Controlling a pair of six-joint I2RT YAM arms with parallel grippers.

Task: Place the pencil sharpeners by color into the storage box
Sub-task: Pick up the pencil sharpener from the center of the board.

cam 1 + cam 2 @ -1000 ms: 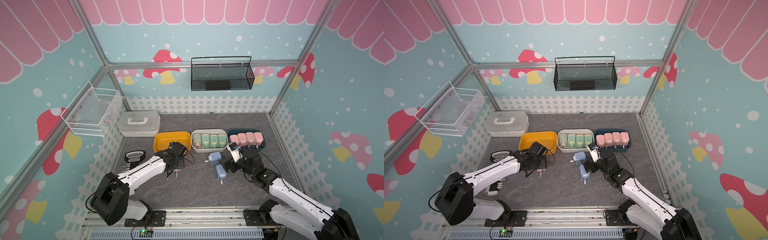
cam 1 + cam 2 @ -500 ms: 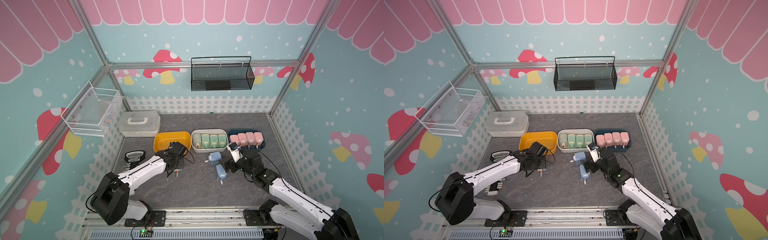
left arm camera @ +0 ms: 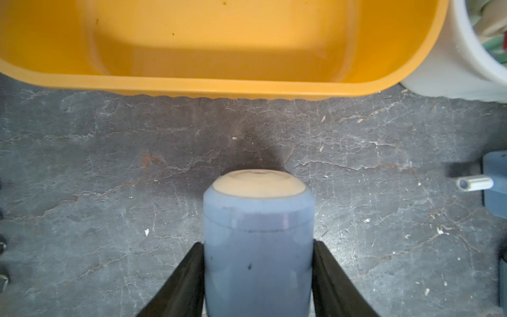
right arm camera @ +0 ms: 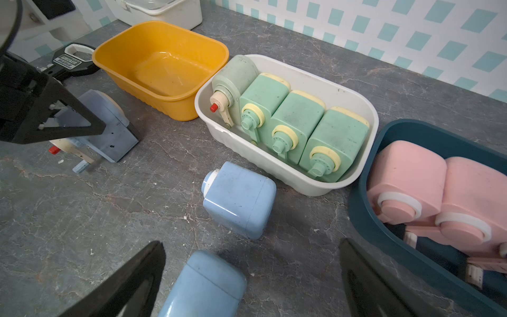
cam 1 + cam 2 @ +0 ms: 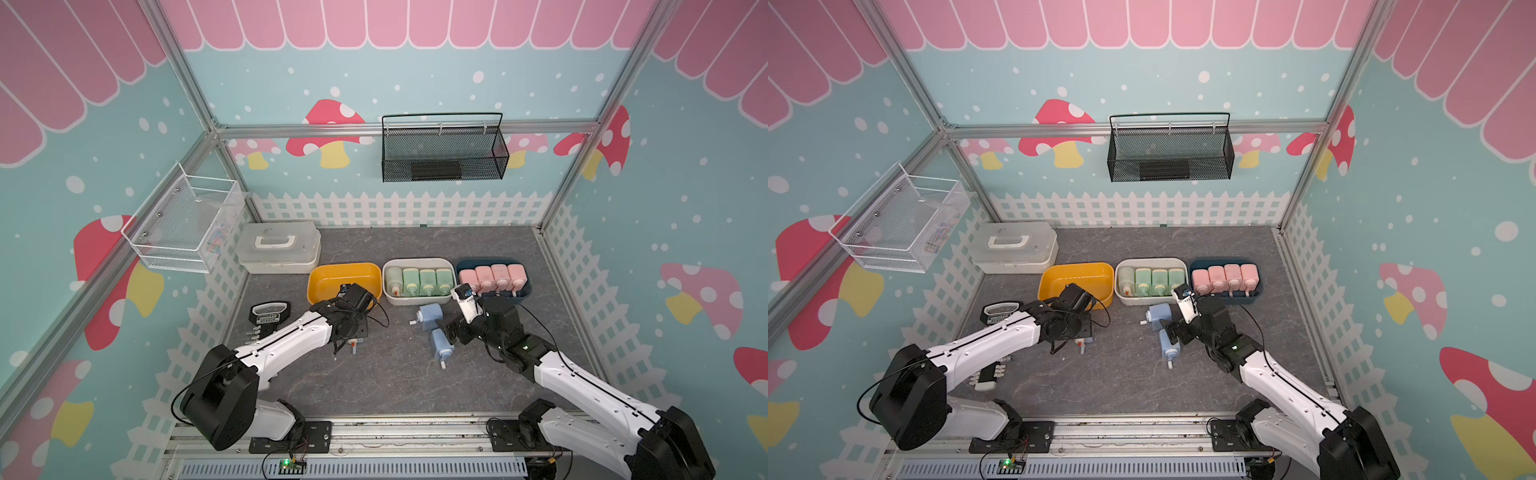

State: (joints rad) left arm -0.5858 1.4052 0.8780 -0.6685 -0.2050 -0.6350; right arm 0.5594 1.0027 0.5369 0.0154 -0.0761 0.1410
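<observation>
Sorting looks mostly done: green sharpeners (image 5: 419, 280) fill the white bin (image 4: 274, 170), pink sharpeners (image 5: 492, 276) the dark blue bin (image 4: 365, 170). The yellow bin (image 4: 164, 68), left of these in both top views, is empty. The left gripper (image 3: 258, 247) clasps one blue sharpener (image 3: 258, 216) just below it; the right gripper (image 4: 252, 245) gapes wide over two loose blue sharpeners (image 4: 238, 197) on the counter (image 4: 82, 233).

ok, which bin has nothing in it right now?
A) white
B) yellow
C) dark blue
B: the yellow bin shows only its bare floor, while the white bin holds the green sharpeners and the dark blue bin holds the pink sharpeners.
</observation>
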